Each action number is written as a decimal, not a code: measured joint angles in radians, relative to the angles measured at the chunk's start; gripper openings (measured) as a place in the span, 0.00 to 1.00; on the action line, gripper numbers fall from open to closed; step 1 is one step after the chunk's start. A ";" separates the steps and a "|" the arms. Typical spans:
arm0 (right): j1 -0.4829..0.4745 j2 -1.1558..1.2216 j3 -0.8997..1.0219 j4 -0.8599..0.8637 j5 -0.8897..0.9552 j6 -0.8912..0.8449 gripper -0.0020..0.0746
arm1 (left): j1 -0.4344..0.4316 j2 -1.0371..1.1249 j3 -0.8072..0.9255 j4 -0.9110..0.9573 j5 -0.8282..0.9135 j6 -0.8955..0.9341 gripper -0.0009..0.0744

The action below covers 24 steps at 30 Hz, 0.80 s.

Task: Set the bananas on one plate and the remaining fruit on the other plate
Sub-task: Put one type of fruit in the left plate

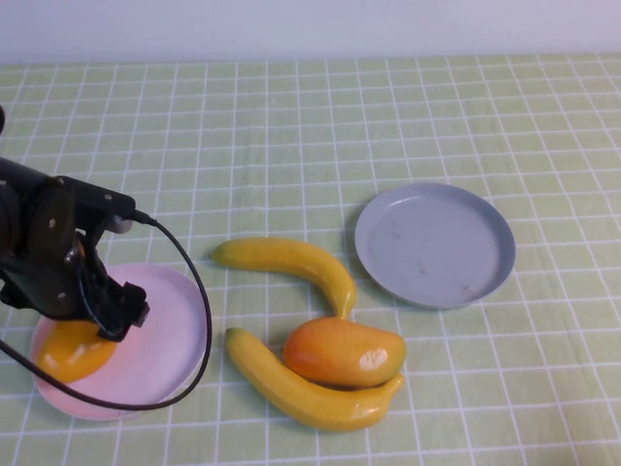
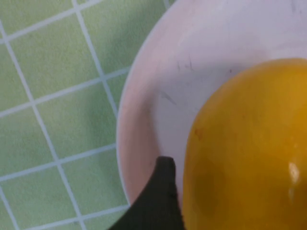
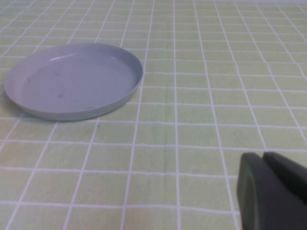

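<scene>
My left end effector (image 1: 97, 316) hangs low over the round pale pink-lilac shallow plate (image 1: 170, 335), one dark fingertip (image 2: 160, 191) just beside the plump yellow-orange oval fruit (image 1: 73, 351) that lies on that plate; whether the jaws are spread or only parting I cannot tell. The second plump orange oval fruit (image 1: 344, 351) lies well to this end effector's right, mid-desk, long axis roughly left-to-right, nestled against the lower long yellow plastic banana (image 1: 310, 393), with the upper yellow plastic banana (image 1: 291, 262) just beyond. My right end effector (image 3: 273, 191), clenched with nothing in it, sits near the round grey-blue shallow plate (image 1: 435, 245) on the green checked desk (image 1: 291, 126). I judge the left arm better placed for that fruit.
</scene>
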 joint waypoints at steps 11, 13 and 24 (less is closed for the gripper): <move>0.000 0.000 0.000 0.000 0.000 0.000 0.01 | -0.014 -0.050 -0.117 -0.006 0.087 0.034 0.90; 0.000 0.000 0.000 0.000 0.000 0.000 0.01 | -0.050 -0.078 -0.142 -0.030 0.089 0.141 0.88; 0.000 0.000 0.000 0.000 0.000 0.000 0.01 | -0.391 -0.045 -0.170 -0.219 0.088 0.705 0.72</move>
